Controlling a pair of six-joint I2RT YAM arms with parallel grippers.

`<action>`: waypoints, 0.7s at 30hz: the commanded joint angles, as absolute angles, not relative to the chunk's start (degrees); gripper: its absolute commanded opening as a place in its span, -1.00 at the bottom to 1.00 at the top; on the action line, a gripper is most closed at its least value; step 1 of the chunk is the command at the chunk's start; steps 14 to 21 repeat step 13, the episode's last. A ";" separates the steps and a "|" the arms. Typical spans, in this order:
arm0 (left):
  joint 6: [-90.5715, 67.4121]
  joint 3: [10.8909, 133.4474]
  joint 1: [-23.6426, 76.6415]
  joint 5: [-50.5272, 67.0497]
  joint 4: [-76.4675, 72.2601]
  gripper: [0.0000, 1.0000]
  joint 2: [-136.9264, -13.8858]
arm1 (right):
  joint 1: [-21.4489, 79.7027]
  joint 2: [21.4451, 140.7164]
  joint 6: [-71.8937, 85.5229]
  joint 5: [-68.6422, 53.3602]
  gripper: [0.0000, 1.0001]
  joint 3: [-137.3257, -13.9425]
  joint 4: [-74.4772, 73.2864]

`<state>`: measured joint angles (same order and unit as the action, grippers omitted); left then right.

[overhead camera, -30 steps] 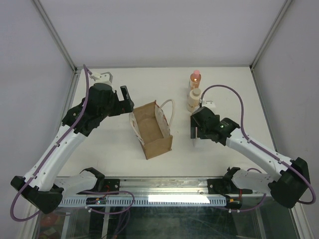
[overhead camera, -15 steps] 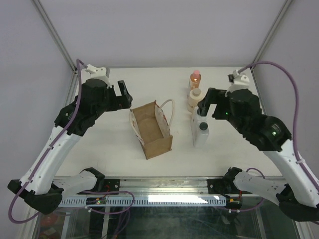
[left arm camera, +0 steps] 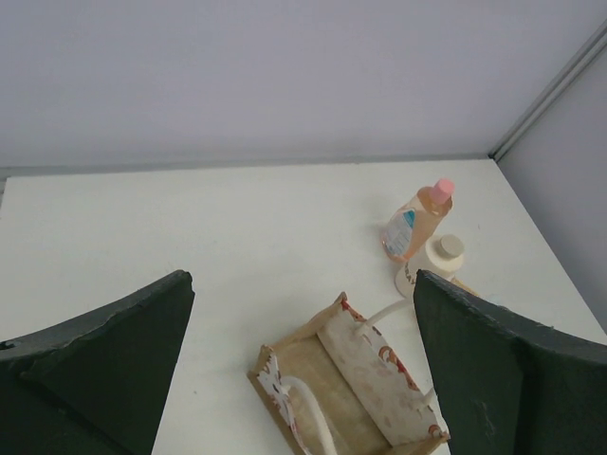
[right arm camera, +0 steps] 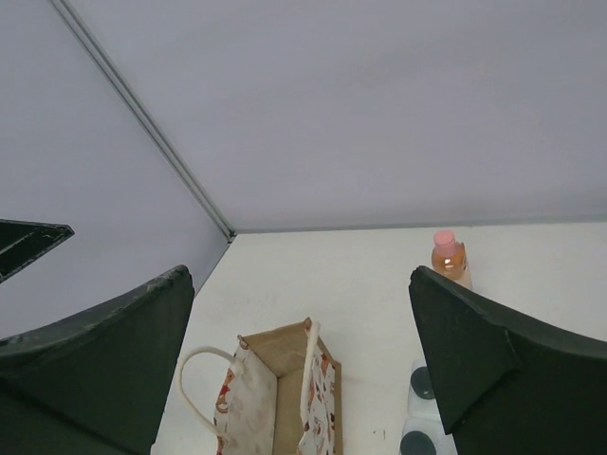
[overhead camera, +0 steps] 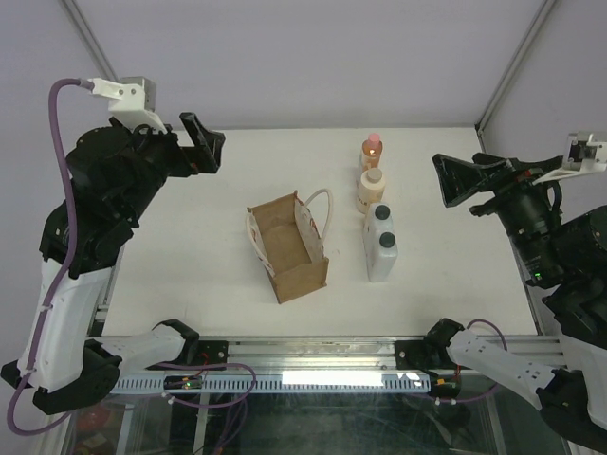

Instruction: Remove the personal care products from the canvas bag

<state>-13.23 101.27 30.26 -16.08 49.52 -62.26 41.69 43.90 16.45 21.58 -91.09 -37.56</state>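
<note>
The white table (overhead camera: pixel 190 275) is filling the middle of the top view. The left gripper (left arm camera: pixel 299 280) is hanging high at the upper left with its fingers spread wide, gripping nothing. The right gripper (right arm camera: pixel 299 273) is hanging at the right edge, likewise spread and holding nothing. The tan-brown boxy canvas bag (overhead camera: pixel 289 251) is sitting at the centre, mouth open upward, with one thin white loop handle (overhead camera: pixel 325 204) drooping to its right. Right of the bag, out on the table, four bottles are forming a line. Two white rectangular bottles with dark grey caps (overhead camera: pixel 383 261) are touching. Above them the stout cream bottle (overhead camera: pixel 370 190) is standing, and the slim orange bottle with a pink cap (overhead camera: pixel 372 152) is standing above that.
</note>
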 commanded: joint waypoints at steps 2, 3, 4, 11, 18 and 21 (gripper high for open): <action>-8.15 105.31 29.62 -18.37 46.02 0.98 -62.83 | 41.40 43.80 11.53 22.11 0.99 -91.45 -31.72; -7.99 105.37 29.62 -18.63 45.79 0.98 -62.84 | 41.42 43.72 11.37 22.41 0.99 -91.33 -31.35; -7.91 105.34 29.62 -18.81 45.60 0.99 -62.82 | 41.40 43.76 11.24 22.61 0.99 -91.32 -31.22; -6.95 104.78 29.62 -19.78 44.82 0.98 -62.79 | 41.40 44.24 10.59 22.82 0.99 -90.28 -30.44; -7.35 104.91 29.62 -20.75 44.82 0.98 -62.77 | 41.40 44.53 10.60 22.56 0.99 -90.25 -30.23; -7.35 104.91 29.62 -20.75 44.82 0.98 -62.77 | 41.40 44.53 10.60 22.56 0.99 -90.25 -30.23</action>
